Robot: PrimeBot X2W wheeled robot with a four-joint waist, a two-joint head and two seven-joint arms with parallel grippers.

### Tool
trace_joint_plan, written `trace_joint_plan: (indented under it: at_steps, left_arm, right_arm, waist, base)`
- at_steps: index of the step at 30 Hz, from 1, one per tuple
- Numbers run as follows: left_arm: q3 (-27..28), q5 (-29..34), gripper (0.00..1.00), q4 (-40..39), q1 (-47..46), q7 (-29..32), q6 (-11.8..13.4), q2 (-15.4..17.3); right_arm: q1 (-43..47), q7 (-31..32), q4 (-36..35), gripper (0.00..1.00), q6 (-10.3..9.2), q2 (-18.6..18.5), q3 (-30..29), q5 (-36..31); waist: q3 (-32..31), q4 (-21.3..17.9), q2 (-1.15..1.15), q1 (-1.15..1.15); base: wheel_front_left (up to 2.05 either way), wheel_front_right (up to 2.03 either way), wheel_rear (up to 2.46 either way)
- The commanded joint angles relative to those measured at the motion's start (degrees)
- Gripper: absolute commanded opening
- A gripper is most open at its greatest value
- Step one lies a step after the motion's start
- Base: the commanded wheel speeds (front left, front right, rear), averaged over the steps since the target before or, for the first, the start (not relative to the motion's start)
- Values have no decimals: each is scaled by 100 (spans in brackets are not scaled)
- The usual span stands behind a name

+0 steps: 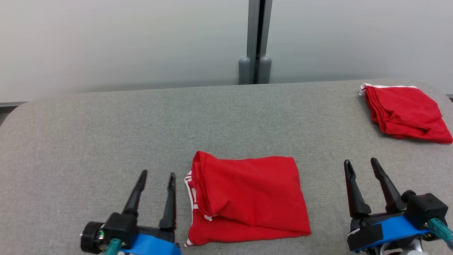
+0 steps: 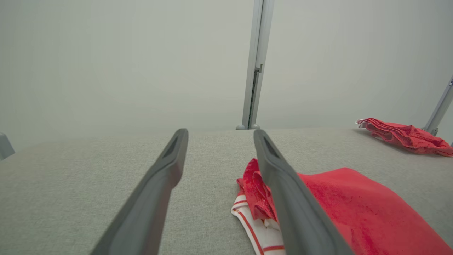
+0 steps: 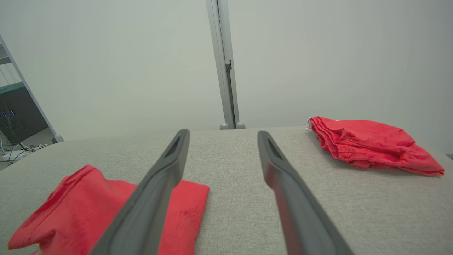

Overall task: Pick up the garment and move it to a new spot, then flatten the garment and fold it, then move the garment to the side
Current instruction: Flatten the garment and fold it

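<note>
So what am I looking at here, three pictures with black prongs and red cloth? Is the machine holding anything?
It is a two-armed robot, photographed at one moment by three cameras. The wide picture comes from its head, looking down at a grey padded table. The black prongs are the fingers of its left gripper and right gripper. The other two pictures come from cameras on each wrist, looking along that arm's own fingers. A folded red garment with white striped trim lies between the arms. A second folded red garment sits at the far right corner. Both grippers are open and hold nothing.
</note>
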Motion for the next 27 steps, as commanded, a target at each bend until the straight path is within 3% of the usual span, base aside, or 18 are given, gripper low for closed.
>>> trace_joint_plan:
  at_steps: [1,12,22,25,27]
  left_arm:
    - [-251,41,100,73,-89,-13,-53,-8]
    - [-1397,-49,100,827,-160,118,-178,60]
    - [-1676,-313,100,1545,-440,123,-190,159]
    - [-1740,-381,0,1702,-556,96,-192,155]
    - [-1758,-410,0,1727,-597,86,-192,151]
  right_arm:
    - [80,16,-11,100,1,7,6,-1]
    - [30,-24,49,100,1,6,48,44]
    - [-121,-127,158,100,1,5,55,108]
    - [-147,-147,196,100,1,5,65,118]
    - [-144,-161,207,100,1,6,66,121]
  waist:
    - [-4,-2,0,1]
    - [99,-163,0,1]
    - [289,-316,0,1]
    - [305,-338,0,1]
    - [307,-339,0,1]
  base:
    - [0,0,0]
    - [0,0,0]
    - [0,0,0]
    - [0,0,0]
    - [0,0,0]
